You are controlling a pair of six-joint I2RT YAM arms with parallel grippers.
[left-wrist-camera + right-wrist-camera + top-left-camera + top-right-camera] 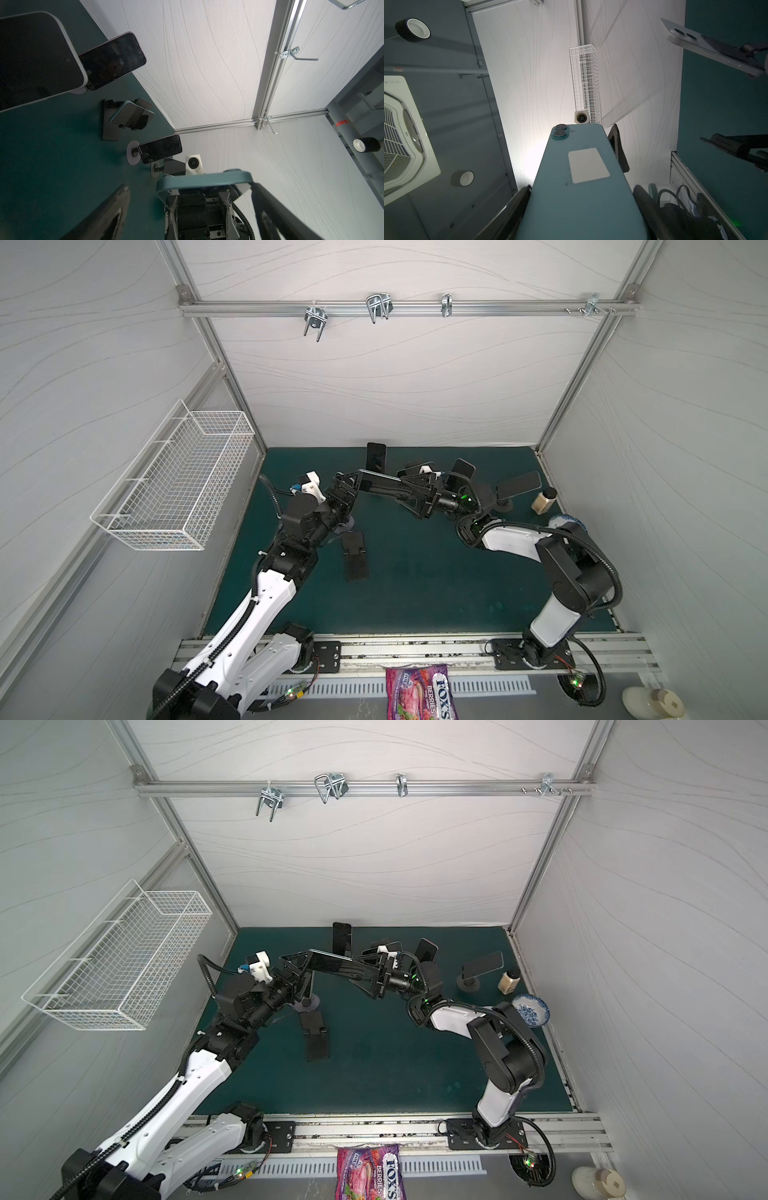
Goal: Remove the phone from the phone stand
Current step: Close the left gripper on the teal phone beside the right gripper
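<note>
A teal phone [382, 480] [329, 961] hangs level above the green mat, between my two grippers. My right gripper [409, 489] [362, 968] [581, 187] is shut on its long edges. The phone's back [577, 199] shows two lenses and a white sticker. My left gripper [347, 486] [296, 966] [190, 188] is open at the phone's other end. That teal end [203, 180] sits between the spread fingers [108, 214], with a gap on one side. An empty black folding phone stand [355, 551] [316, 1036] lies on the mat below.
Several other phones stand on stands along the back [376, 458] [517, 485] [112, 60]. A round-based pole stand [308, 1004] sits under my left wrist. A spice jar [544, 499], a patterned bowl [530, 1011], a wire basket [178, 485] and a candy bag [419, 693] are also here.
</note>
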